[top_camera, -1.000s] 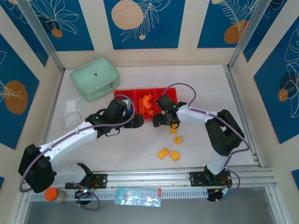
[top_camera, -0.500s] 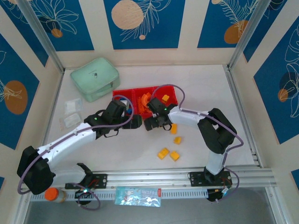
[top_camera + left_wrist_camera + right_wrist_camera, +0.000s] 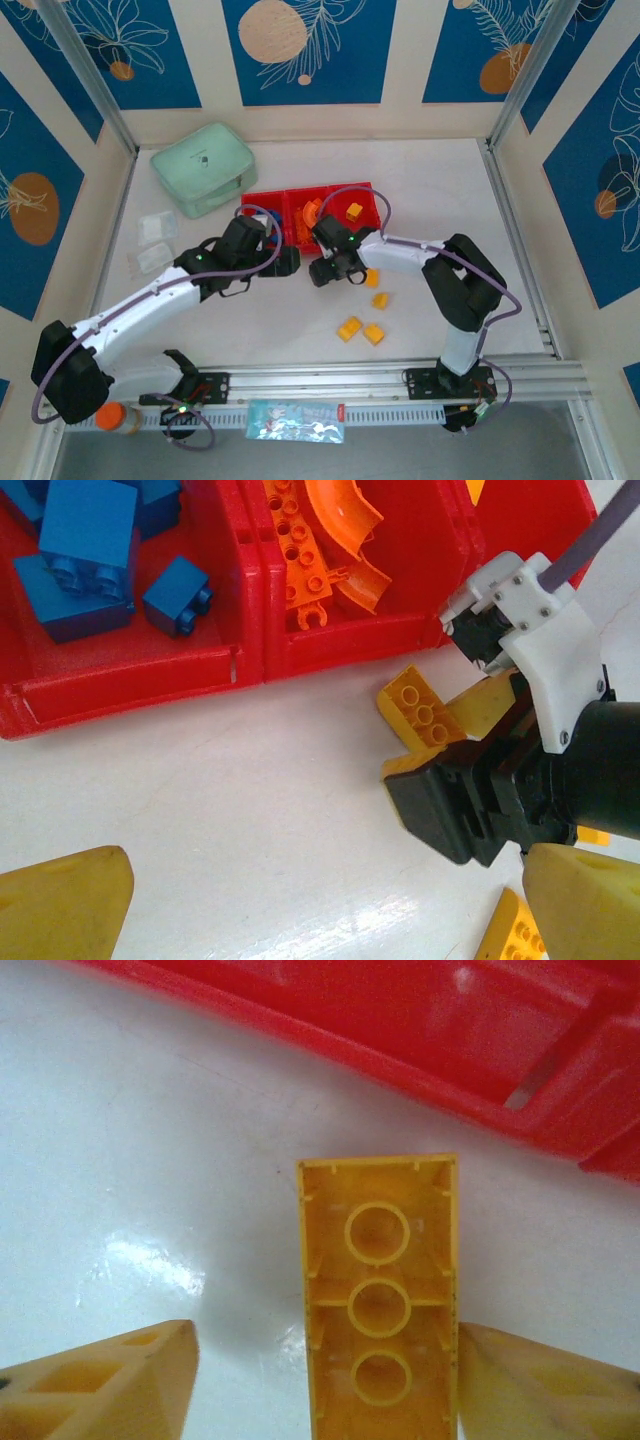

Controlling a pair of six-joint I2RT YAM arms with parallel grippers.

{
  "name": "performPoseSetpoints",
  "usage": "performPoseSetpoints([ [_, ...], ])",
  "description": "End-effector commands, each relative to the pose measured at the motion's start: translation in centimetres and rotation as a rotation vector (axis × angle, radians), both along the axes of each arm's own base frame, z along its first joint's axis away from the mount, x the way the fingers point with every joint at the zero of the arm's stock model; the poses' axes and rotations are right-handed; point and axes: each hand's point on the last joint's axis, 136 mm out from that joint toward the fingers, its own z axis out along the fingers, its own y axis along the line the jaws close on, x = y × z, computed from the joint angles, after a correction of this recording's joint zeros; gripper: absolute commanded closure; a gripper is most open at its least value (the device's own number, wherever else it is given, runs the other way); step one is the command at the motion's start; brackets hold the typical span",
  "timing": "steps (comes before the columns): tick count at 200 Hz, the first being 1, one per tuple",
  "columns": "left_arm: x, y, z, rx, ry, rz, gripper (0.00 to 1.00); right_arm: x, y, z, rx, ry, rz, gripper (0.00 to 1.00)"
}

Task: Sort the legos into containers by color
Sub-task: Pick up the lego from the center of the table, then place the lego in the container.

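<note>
Near red tray, yellow block, hollow underside showing, long axis toward tray.

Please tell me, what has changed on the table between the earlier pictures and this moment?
The right tool moved left along the front of the red tray. It now straddles a long yellow block on the table, with one finger touching it but not yet clamped. Its move uncovered a small yellow block in the right compartment. The left tool stayed open and nearly in place, and the loose yellow blocks stayed put.
</note>
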Motion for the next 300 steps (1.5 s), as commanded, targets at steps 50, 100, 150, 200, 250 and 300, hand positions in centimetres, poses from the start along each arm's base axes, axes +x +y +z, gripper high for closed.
performPoseSetpoints([
  [50, -0.5, 0.4, -0.3, 0.020, 0.011, 0.003, 0.01, 0.6, 0.5, 0.4, -0.046, -0.032, 0.026, 0.64],
  [100, -0.3, 0.0, 0.3, 0.006, 0.003, -0.009, 0.01, -0.7, 0.1, 4.9, 0.067, -0.060, -0.002, 0.72],
  [150, 0.9, -1.5, 1.2, -0.010, -0.012, -0.036, 0.01, 3.9, -4.8, 8.0, 0.059, -0.091, -0.203, 0.72],
  [200, 2.8, -3.4, 1.5, -0.019, -0.015, -0.054, 0.01, 10.5, -7.0, 7.5, 0.010, -0.132, -0.301, 0.72],
  [250, 3.8, -3.6, 1.9, -0.005, -0.033, -0.047, 0.01, 14.4, -6.9, 6.4, 0.015, -0.107, -0.336, 0.62],
  [300, 3.5, -3.0, 2.3, 0.004, -0.041, -0.045, 0.01, 13.3, -6.6, 10.3, 0.075, -0.135, -0.340, 0.47],
])
